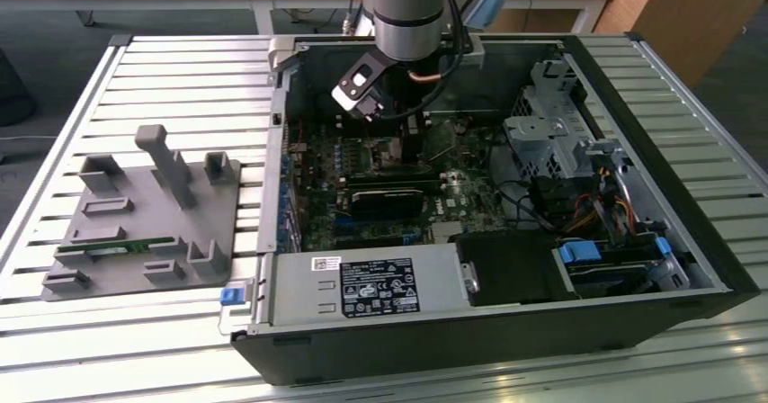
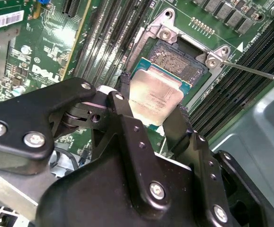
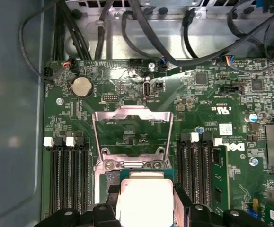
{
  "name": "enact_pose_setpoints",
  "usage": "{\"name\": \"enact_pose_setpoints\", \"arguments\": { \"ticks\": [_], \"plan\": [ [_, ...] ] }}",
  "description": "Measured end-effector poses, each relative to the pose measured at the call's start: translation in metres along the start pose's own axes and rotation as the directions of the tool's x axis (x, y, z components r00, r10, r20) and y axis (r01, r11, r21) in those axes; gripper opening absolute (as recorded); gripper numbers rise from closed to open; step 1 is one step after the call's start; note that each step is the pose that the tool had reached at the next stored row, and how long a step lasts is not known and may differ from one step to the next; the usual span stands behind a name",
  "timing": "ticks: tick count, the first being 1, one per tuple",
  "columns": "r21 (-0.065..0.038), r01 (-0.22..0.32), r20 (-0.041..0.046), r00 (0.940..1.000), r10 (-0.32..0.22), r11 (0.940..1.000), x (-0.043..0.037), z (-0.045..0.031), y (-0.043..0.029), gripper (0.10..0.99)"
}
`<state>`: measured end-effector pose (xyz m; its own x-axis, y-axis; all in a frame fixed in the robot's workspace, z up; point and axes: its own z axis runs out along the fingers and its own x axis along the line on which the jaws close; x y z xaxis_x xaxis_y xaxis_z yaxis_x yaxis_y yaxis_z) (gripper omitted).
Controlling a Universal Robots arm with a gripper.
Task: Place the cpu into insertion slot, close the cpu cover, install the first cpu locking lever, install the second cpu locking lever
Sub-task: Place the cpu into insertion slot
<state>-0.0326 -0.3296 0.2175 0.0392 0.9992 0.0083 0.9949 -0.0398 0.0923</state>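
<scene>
My gripper (image 2: 152, 108) is shut on the cpu (image 2: 156, 94), a small square chip with a dull silver top and a green edge. It holds the chip low over the insertion slot (image 2: 180, 60), whose dark contact field shows just beyond it. Whether chip and socket touch I cannot tell. In the first wrist view the cpu (image 3: 144, 194) sits between the black fingertips (image 3: 180, 197), with the cpu cover (image 3: 132, 116) swung open and standing up behind it. A thin locking lever (image 2: 256, 72) sticks out beside the socket. The exterior view shows the arm (image 1: 408, 25) reaching down into the open computer case (image 1: 672, 277).
Black memory slots (image 3: 68, 175) flank the socket on both sides, and a coin cell (image 3: 82, 86) and black cables (image 3: 141, 33) lie beyond it. A grey fixture plate (image 1: 132, 232) carrying a green module (image 1: 120, 246) lies at the exterior view's left. Power supply (image 1: 372, 286) and drive cage (image 1: 552, 142) fill the case.
</scene>
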Motion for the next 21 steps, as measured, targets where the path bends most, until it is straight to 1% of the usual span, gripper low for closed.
{"name": "enact_pose_setpoints", "arguments": {
  "ticks": [8, 13, 18, 21],
  "plan": [
    [0.0, 0.024, -0.0021, 0.9997, -0.024, 0.9997, 0.0043, 0.0042, -0.0022, 0.533],
    [0.0, 0.025, -0.0018, 0.9997, -0.025, 0.9997, 0.0056, 0.0074, -0.0059, 0.533],
    [0.0, 0.025, -0.0019, 0.9997, -0.025, 0.9997, 0.0064, 0.0125, -0.0077, 0.533],
    [0.0, 0.025, -0.0019, 0.9997, -0.025, 0.9997, 0.0069, 0.0142, -0.0089, 0.533]
  ]
}}
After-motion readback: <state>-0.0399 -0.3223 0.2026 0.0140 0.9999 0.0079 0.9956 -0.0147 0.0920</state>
